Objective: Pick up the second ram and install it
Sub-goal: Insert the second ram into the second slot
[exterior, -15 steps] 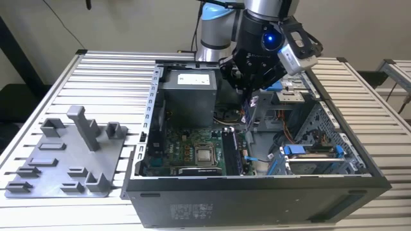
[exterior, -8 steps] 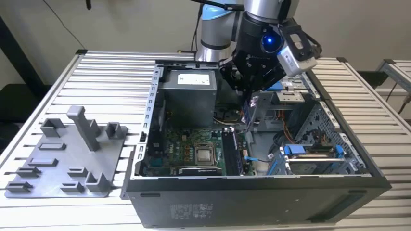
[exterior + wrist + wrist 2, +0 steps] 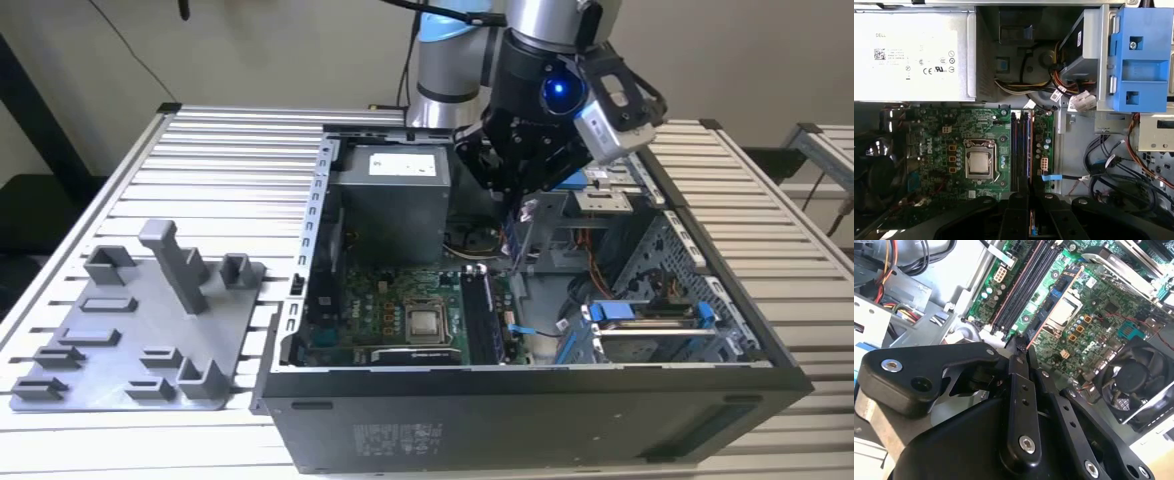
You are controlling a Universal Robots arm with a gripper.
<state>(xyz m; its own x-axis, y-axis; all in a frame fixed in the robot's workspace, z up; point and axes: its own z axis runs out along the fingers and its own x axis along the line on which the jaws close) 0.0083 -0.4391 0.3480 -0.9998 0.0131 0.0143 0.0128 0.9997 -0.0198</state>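
The gripper [image 3: 1020, 342] has its jaws pressed together on a thin board, most likely the second ram [image 3: 1031, 228]. Its blue face and orange edge show plainly beyond the black fingers [image 3: 1019, 390], so the grasp is clear. In the exterior view the gripper hangs above the open computer case [image 3: 534, 405], on the far side of the motherboard [image 3: 949, 130]. The stick is up off the board, not seated. The memory slots [image 3: 1021, 145] run as long dark parallel lines on the exterior view's right of the CPU socket [image 3: 978, 162], and in the first wrist view they line up with the gap between the fingers. The grey tray [image 3: 80, 390] with upright posts sits on the slatted surface [image 3: 227, 150] on the exterior view's left, well apart from the gripper. Handling judgement: the stick is light, stiff, thin and brittle, with smooth faces broken by small chips, so it slips or pivots easily if pinched off-centre. The best hold is across the two flat faces near the middle of the long upper edge. That keeps the contact edge bare and leaves both short ends free for the slot latches. Squeeze firm but not hard, since bending or twisting would damage it.
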